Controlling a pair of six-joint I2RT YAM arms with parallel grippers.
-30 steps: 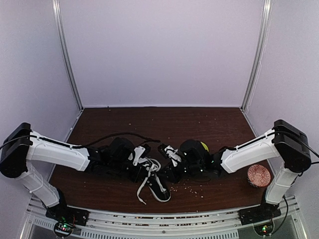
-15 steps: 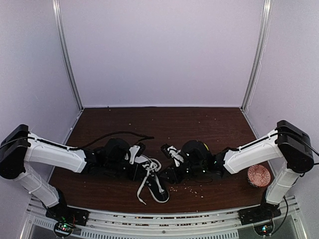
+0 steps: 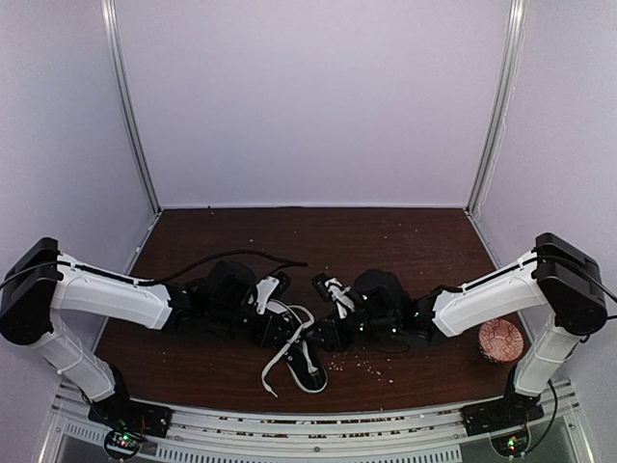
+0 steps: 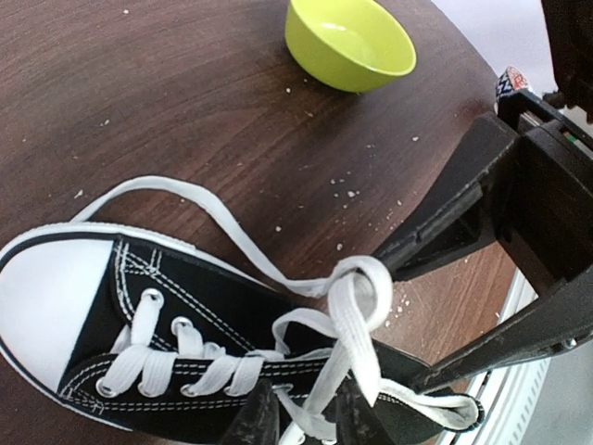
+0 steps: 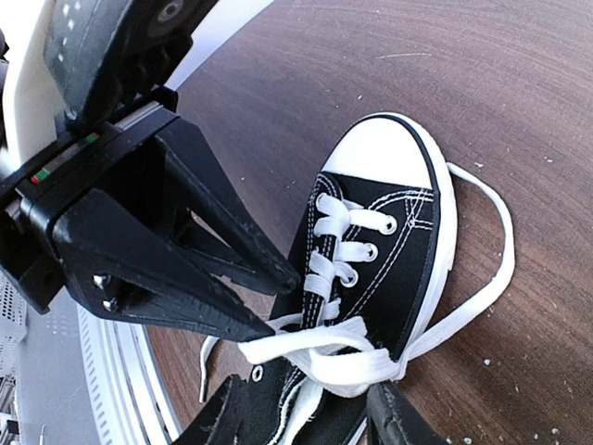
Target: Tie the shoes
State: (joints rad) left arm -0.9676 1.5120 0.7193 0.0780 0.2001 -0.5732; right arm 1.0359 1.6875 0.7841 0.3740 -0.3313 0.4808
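Apart from the sneaker point(image 4: 208, 289), a lime-green bowl point(image 4: 352, 46) stands upright.

Entry: I can read no text, number, brand or sign in any of my three views. The sneaker point(image 4: 185, 306) shows plain stitching only. The patterned round thing point(image 3: 500, 340) at the right edge of the tabletop point(image 3: 318, 231) is too small to read.

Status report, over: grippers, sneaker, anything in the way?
Left gripper, right gripper open at laces. Sneaker upright, laces loose, no bow. Green bowl apart, not blocking.
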